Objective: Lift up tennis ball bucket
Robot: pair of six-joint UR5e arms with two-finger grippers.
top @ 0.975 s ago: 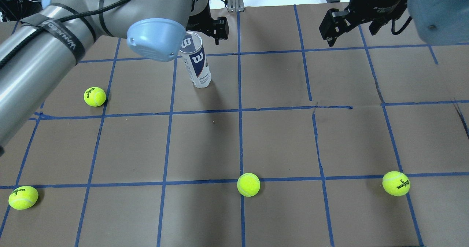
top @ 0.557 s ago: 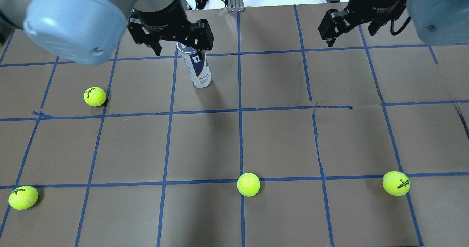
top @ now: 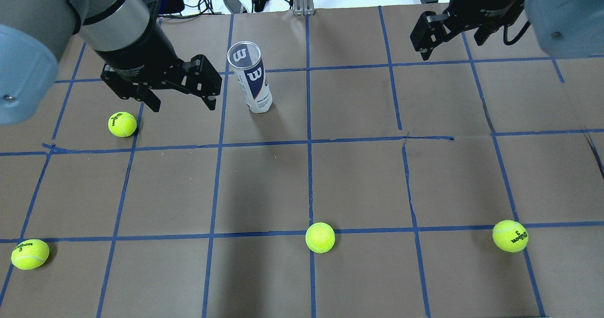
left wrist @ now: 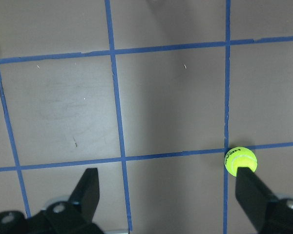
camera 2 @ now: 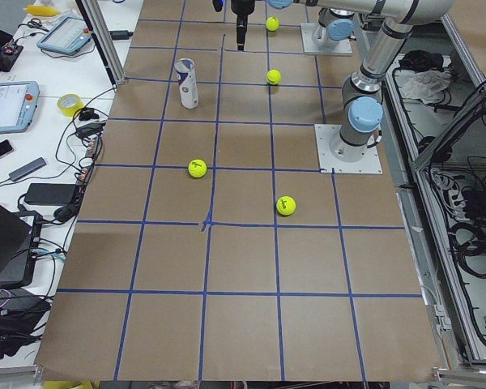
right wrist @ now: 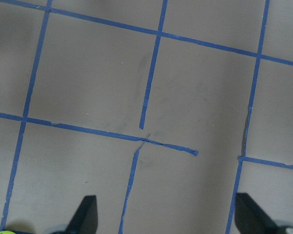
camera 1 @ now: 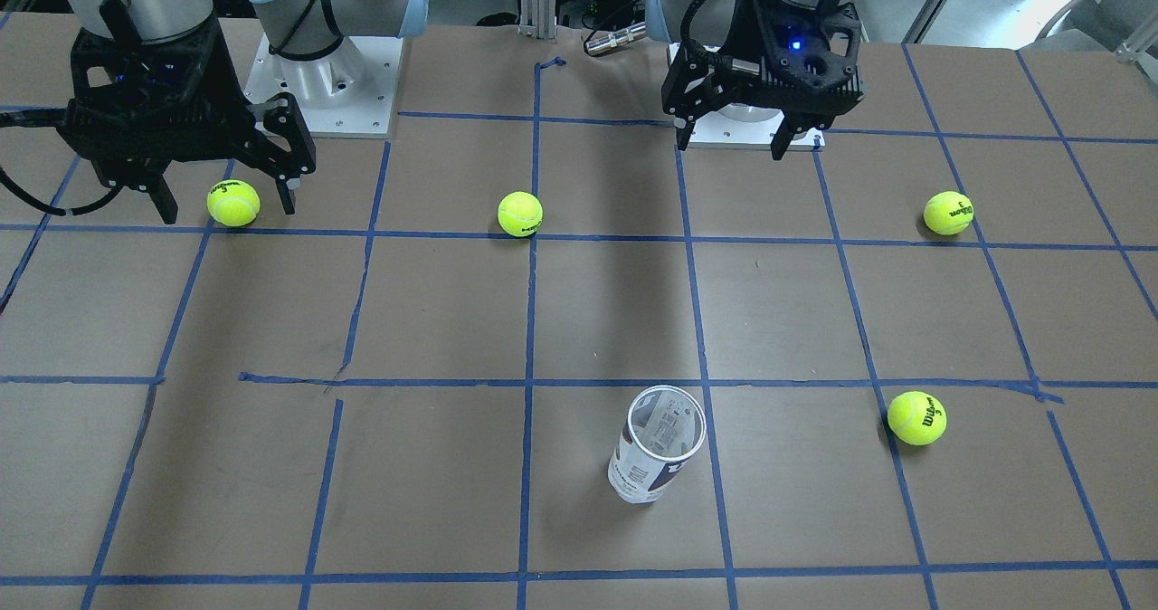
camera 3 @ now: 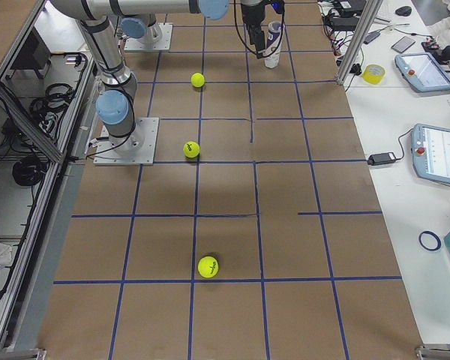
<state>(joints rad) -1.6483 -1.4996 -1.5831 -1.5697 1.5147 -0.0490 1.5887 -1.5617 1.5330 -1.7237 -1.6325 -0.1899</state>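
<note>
One bucket (top: 250,77) stands upright on the counter (top: 358,181), far from the robot's base. Four balls (top: 320,237) lie well apart. Both arms point down. The left fingers (top: 207,83) hang spread wide high up and away from the bucket, not touching. The right fingers (top: 421,37) are spread too, well away. Both arms are cut off at the edges.

Robotics lab, as I read it from my end. Table (top: 358,181) papered brown, marked off in a blue tape grid (top: 310,181); arm base (camera 2: 358,121) bolted to a metal plate (camera 2: 328,158); teach pendants (camera 3: 441,155) on the white side bench (camera 3: 394,105); cable bundles (camera 2: 466,239) off the table's edge.
</note>
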